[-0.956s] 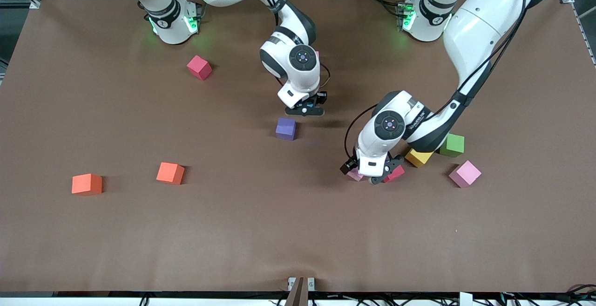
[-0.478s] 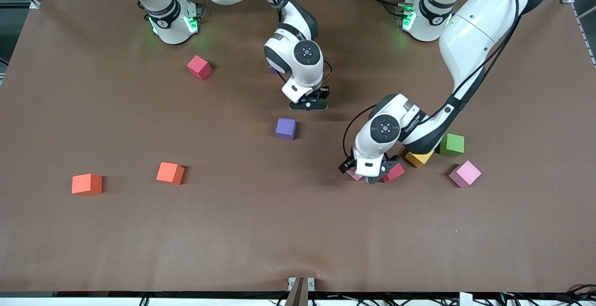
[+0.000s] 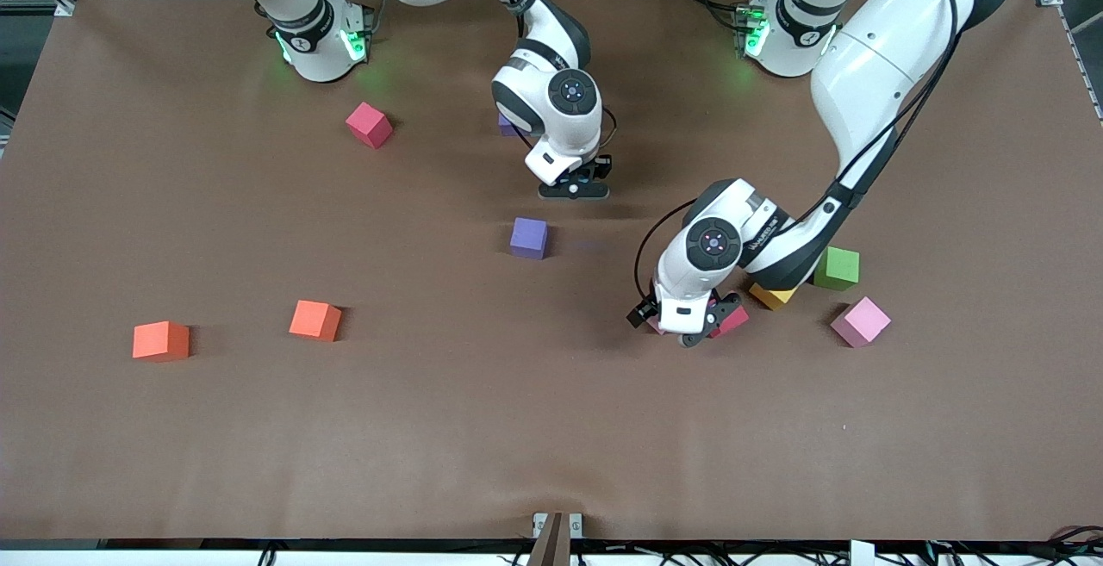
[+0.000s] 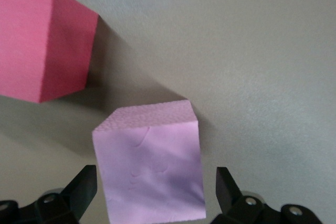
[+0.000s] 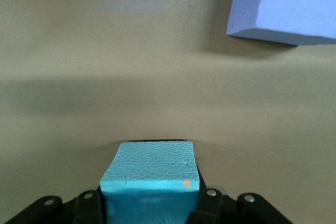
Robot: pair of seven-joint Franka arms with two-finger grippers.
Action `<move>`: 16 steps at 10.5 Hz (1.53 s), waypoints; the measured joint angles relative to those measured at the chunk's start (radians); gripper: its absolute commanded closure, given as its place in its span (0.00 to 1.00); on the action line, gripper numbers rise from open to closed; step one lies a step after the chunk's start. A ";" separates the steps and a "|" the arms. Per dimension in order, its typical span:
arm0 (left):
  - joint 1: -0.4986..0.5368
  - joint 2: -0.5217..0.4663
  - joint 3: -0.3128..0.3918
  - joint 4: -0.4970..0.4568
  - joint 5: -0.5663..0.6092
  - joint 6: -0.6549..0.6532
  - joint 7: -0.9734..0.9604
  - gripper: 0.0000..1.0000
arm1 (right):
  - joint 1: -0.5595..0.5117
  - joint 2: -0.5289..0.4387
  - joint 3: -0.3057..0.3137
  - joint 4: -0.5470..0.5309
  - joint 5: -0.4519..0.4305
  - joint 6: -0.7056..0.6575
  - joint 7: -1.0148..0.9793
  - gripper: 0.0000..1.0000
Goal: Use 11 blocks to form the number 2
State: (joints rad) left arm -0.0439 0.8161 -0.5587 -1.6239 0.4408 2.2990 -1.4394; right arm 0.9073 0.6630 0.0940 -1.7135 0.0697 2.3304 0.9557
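Brown table (image 3: 551, 428): no digit formed, blocks scattered, job barely begun. Two orange blocks (image 3: 160, 340) lie toward right arm's end; purple block (image 3: 528, 237) mid-table. Right gripper (image 5: 152, 203) over table above purple block, pinching blue block (image 5: 152, 179). Left gripper (image 4: 152, 192) spread, straddling pink block (image 4: 149, 163) beside red block (image 4: 44, 43).

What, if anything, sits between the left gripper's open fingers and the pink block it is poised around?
Nothing visible. The left gripper is open with the pink block between its fingers; the red block lies beside it, outside that gap.
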 measured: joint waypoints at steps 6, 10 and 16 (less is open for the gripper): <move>-0.003 0.012 0.020 0.010 0.000 0.000 0.011 0.15 | 0.001 0.009 0.000 -0.006 -0.011 0.016 0.013 0.00; -0.003 0.012 0.021 0.026 0.000 0.000 0.013 0.34 | 0.013 0.009 0.000 -0.006 -0.038 0.019 0.056 0.00; -0.002 0.003 0.001 0.044 0.000 -0.038 0.022 0.52 | 0.012 -0.002 -0.008 0.007 -0.040 0.026 0.058 0.00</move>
State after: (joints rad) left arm -0.0459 0.8193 -0.5574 -1.5804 0.4407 2.2609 -1.4177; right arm 0.9198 0.6614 0.0861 -1.7065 0.0292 2.3565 1.0135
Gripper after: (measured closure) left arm 0.423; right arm 0.000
